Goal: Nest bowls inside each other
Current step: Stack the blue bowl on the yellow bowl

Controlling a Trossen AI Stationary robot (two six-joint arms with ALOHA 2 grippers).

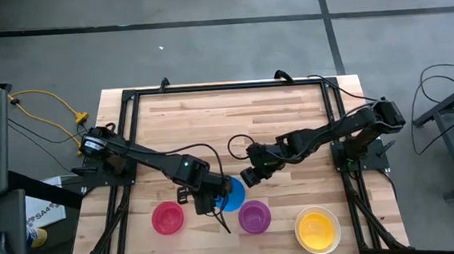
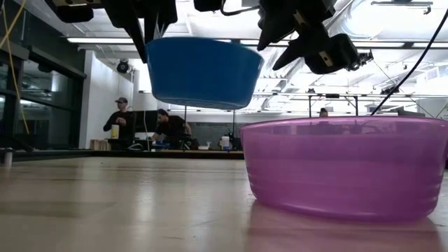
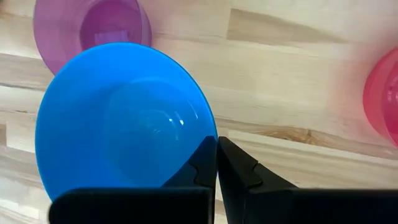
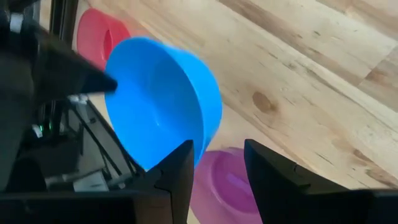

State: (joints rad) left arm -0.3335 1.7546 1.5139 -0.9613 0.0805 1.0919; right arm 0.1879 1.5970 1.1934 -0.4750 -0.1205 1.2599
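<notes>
Desk (image 1: 290, 114) holds a yellow bowl (image 1: 317, 229) at near right, a purple bowl (image 1: 254, 217) and a pink bowl (image 1: 168, 217) along the near edge. Blue bowl (image 2: 203, 70) hangs clear above the desk, left of the purple one, its rim pinched by the left claw (image 3: 216, 163). It looks like thin, light, stiff, slick plastic; the rim is probably the best hold. Right claw (image 4: 217, 171) is spread, just beside the blue bowl, touching nothing.

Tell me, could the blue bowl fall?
Maybe. The left gripper pinches only the blue bowl by its rim, up in the air, so it might slip and drop. It hangs beside the purple bowl, not over it. The right gripper, open nearby, could bump it.
</notes>
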